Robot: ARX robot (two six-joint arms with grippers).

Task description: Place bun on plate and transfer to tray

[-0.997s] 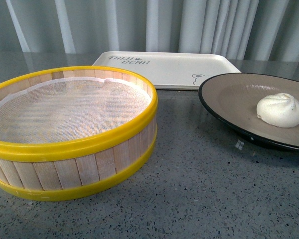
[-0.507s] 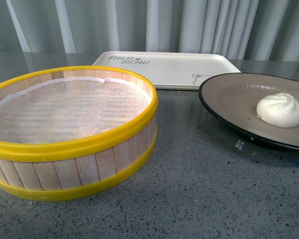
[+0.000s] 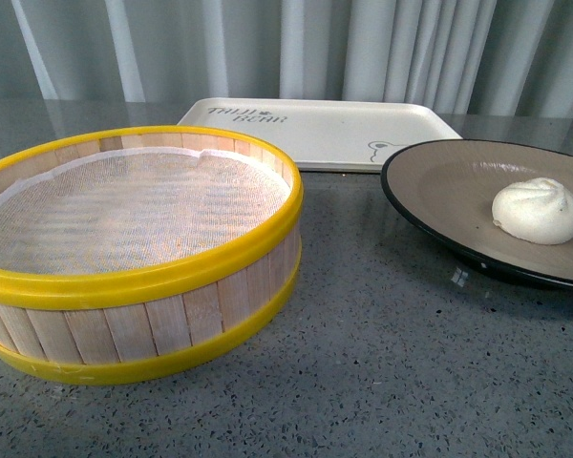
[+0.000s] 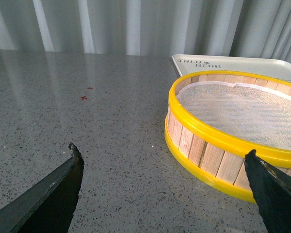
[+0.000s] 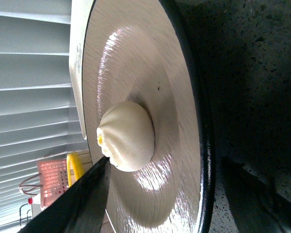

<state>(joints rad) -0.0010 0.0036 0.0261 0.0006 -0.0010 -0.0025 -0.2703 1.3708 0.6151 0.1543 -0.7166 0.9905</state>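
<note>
Plainly, in the front view the bun point(image 3: 538, 211) rests on the plate point(image 3: 437, 186) at the frame's right, the tray point(image 3: 334, 135) just behind at upper centre, a basket point(image 3: 172, 320) filling the left; no hand shows. Left wrist view: the left hand point(image 4: 162, 150) is spread wide, empty, beside the basket. Right wrist view: the right hand point(image 5: 167, 162) gapes, released, fingers either side of the plate's rim, bun just beyond; it looks the nearer one to carry the plate to the tray.

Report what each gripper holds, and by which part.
Nothing is held. Left gripper is open over the table. Right gripper is open, fingers either side of the plate rim, not closed on it.
</note>
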